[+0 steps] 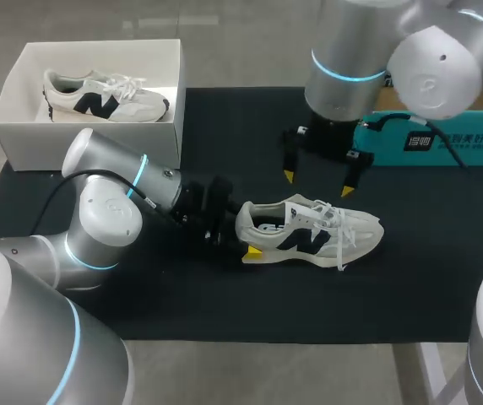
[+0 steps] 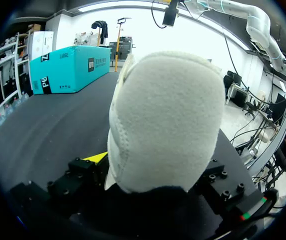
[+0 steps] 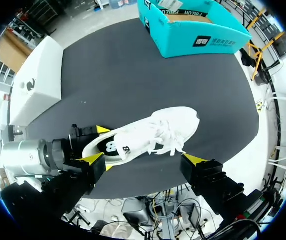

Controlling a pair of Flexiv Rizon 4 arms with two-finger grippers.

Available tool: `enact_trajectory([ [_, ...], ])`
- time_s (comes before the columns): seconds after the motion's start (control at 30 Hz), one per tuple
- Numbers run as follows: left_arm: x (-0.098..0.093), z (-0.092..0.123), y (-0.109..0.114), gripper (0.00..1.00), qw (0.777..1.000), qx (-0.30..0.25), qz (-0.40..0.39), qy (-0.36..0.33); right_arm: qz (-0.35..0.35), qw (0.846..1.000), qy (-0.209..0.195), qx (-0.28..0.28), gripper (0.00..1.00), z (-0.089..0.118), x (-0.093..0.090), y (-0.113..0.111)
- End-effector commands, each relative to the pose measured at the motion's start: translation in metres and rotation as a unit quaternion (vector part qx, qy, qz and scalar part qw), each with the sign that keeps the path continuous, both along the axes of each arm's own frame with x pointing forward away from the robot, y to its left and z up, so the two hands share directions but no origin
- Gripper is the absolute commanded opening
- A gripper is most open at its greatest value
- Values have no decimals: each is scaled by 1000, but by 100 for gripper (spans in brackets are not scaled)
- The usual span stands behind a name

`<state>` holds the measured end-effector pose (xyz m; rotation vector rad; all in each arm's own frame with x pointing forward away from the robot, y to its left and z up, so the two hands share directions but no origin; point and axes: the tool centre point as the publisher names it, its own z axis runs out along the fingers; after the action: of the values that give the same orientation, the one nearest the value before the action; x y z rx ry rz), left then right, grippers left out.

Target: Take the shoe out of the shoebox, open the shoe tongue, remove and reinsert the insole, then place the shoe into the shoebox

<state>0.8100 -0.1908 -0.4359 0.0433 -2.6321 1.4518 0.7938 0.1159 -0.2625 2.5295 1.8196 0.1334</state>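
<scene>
Even overhead light; soft shadows; shoe [image 1: 309, 232] brightly lit.

The desk [image 1: 225, 126] is covered by a black mat [image 1: 225, 312], and 3 things lie directly on it. 1 white sneaker [image 1: 317, 232] sits on its sole just below the right pincer [image 1: 317, 184], whose fingers hang spread above the laces. The heel is gripped between the fingers of the left pincer [image 1: 246, 240]. A white shoebox [image 1: 22, 126], open at the top, stands well behind the left pincer, overhanging the mat's far corner. A teal box [image 1: 444, 139] stands close beside the right pincer, on the side away from the left pincer.
</scene>
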Motion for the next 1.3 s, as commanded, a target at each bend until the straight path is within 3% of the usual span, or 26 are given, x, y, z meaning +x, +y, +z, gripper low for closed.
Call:
enact_trajectory([
  [0.03, 2, -3, -1, 0, 1000, 1, 0, 0, 1, 999, 29, -36, 100, -33, 10, 12],
  [0.43, 2, -3, -1, 0, 1000, 1, 0, 0, 5, 997, 29, -69, 100, -64, 5, 11],
  [0.73, 2, -3, -1, 0, 1000, 1, 0, 0, 48, 994, 11, -94, 100, -65, 5, 14],
  [1.3, 2, -3, -1, 0, 1000, 1, 0, 0, 42, 994, 21, -98, 100, -65, 6, 15],
])
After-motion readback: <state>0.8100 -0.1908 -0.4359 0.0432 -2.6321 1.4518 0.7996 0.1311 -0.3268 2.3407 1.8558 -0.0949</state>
